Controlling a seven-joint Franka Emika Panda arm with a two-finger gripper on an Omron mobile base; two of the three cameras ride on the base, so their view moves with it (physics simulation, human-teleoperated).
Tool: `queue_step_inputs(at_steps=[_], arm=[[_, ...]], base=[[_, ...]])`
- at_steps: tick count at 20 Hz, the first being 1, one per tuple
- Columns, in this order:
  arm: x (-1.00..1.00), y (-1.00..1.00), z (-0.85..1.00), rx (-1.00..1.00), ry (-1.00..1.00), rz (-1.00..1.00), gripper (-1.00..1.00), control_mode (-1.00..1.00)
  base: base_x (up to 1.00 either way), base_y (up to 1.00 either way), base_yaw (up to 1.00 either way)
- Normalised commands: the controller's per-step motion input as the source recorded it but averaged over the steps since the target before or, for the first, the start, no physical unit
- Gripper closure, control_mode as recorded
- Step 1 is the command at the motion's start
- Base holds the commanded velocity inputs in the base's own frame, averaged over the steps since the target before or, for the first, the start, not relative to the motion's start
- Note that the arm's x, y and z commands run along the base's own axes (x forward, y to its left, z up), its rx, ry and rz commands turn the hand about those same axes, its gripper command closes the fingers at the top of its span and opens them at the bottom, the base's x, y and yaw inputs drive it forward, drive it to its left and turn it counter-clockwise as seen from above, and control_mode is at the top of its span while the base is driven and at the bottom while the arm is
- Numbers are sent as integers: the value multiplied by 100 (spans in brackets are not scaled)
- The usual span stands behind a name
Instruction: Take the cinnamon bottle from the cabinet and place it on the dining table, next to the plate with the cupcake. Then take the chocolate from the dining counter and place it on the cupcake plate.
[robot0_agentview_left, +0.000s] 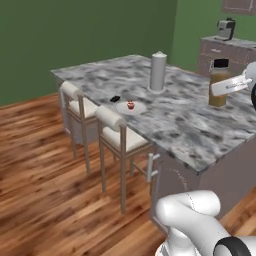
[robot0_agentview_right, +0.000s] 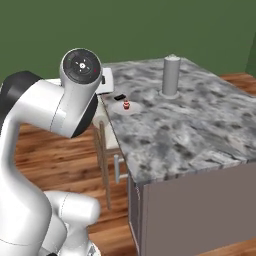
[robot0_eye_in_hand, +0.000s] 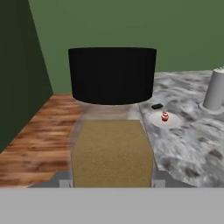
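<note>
My gripper (robot0_agentview_left: 225, 86) is shut on the cinnamon bottle (robot0_agentview_left: 218, 85), an amber bottle with a black cap, held upright over the right part of the marble dining table (robot0_agentview_left: 190, 127). In the hand view the bottle (robot0_eye_in_hand: 112, 144) stands right in front of the camera, between the fingertips of the gripper (robot0_eye_in_hand: 112, 181). To its right on the table lies the small white plate (robot0_agentview_left: 137, 109) with the red-topped cupcake (robot0_agentview_left: 131, 105). The black chocolate (robot0_agentview_left: 115, 99) lies just beyond the plate. The plate (robot0_eye_in_hand: 171, 122), cupcake (robot0_eye_in_hand: 165, 116) and chocolate (robot0_eye_in_hand: 157, 106) also show past the bottle, and the cupcake (robot0_agentview_right: 126, 104) beside my arm.
A tall grey cylinder (robot0_agentview_left: 158, 71) stands on the table behind the plate. Two cushioned stools (robot0_agentview_left: 120, 135) line the table's left edge, over wooden floor. A far worktop carries a coffee machine (robot0_agentview_left: 226, 29). Green walls stand behind.
</note>
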Motion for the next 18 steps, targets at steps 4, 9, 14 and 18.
queue_step_inputs(at_steps=[4,9,14,18], arm=[[0,0,0,0,0,0,100,100],[0,0,0,0,0,0,100,100],[0,0,0,0,0,0,100,100],[0,0,0,0,0,0,100,100]], base=[[24,67,-30],[25,64,-32],[26,64,-32],[26,68,-28]])
